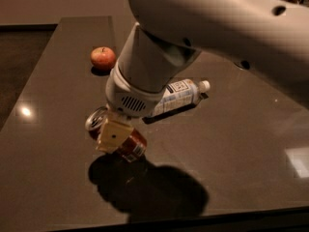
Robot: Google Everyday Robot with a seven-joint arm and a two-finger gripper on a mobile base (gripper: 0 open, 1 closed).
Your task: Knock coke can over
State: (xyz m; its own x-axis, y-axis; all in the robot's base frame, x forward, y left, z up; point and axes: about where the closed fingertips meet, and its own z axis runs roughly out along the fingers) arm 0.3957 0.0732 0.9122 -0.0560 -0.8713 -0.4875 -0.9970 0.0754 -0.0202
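The coke can (pixel 131 148) leaned steeply on the counter (pixel 241 144) under the hand (pixel 113 135); nearly over, not yet flat; whether the hand gripped it I could not tell

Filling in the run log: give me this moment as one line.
coke can: tilted | gripper: low, at the can | apple: behind, apart | bottle: on its side, apart

The robot's arm (pixel 227 23) reaches in from the upper right, its broad white shell filling the top of the view, then bends down and to the left through a thick forearm. The wrist (pixel 137 98), a pale collar with a small vent grille, points downward. Below it the tan gripper (pixel 115 137) hangs low, left of centre, slightly tilted.
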